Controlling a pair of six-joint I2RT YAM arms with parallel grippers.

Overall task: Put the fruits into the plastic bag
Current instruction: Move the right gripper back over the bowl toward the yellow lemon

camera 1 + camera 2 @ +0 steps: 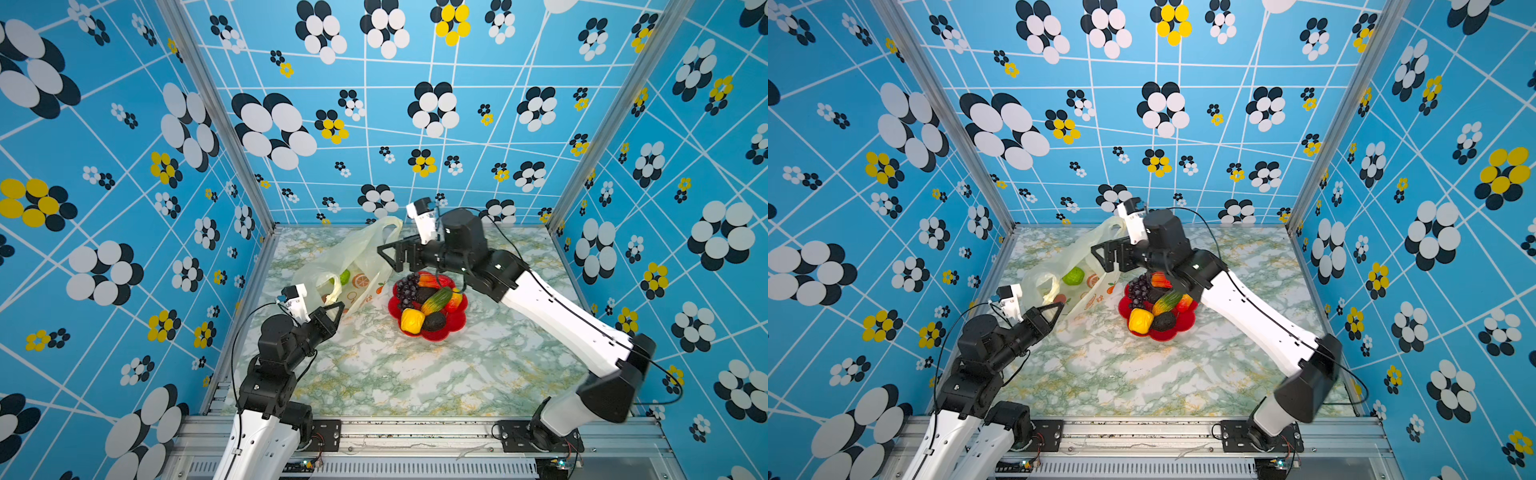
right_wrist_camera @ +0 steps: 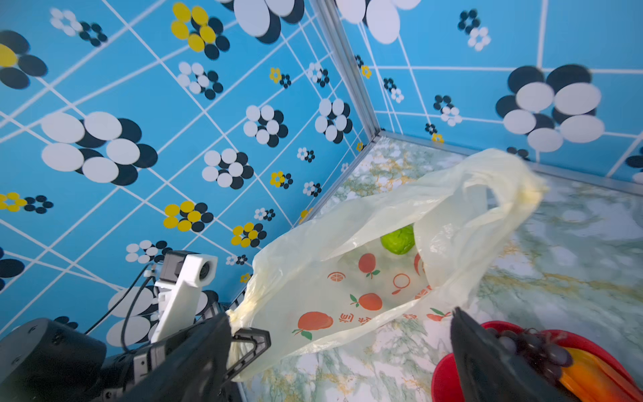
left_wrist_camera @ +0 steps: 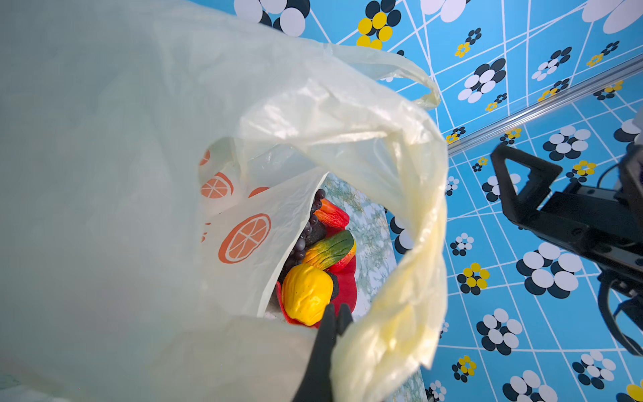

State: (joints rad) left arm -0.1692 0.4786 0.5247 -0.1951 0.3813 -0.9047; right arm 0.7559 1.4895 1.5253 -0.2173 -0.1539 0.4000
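In both top views the left hand (image 1: 336,308) is clenched on the near loop handle of the plastic bag (image 1: 353,253), at the left of the tabletop (image 1: 395,374). The bag lies slack with its mouth held up, and a bumpy green ball (image 1: 344,276) rests inside. The right hand (image 1: 392,250) hovers just past the bag's far right edge with its jaws spread wide and nothing between them. Right of the bag, a red dish (image 1: 455,324) carries the other fruits: a grape bunch (image 1: 407,289), a cucumber (image 1: 437,300), a yellow piece (image 1: 412,321) and an avocado (image 1: 434,322). The same layout shows for the left hand (image 1: 1057,309), the right hand (image 1: 1105,252), the bag (image 1: 1075,257) and the green ball (image 1: 1074,276).

The left wrist view shows that hand's fingers (image 3: 330,334) pressed together on bunched bag film. The bag (image 3: 139,174) fills most of the picture. Past its rim sit the yellow piece (image 3: 306,294) and the cucumber (image 3: 330,249).

In the right wrist view only one finger of the right hand (image 2: 487,362) is plain, beside the dish (image 2: 442,379), touching nothing. The bag (image 2: 348,243) gapes with the green ball (image 2: 398,240) inside. Its far handle hangs loose and blurred, while the left hand (image 2: 243,343) grips the near handle.
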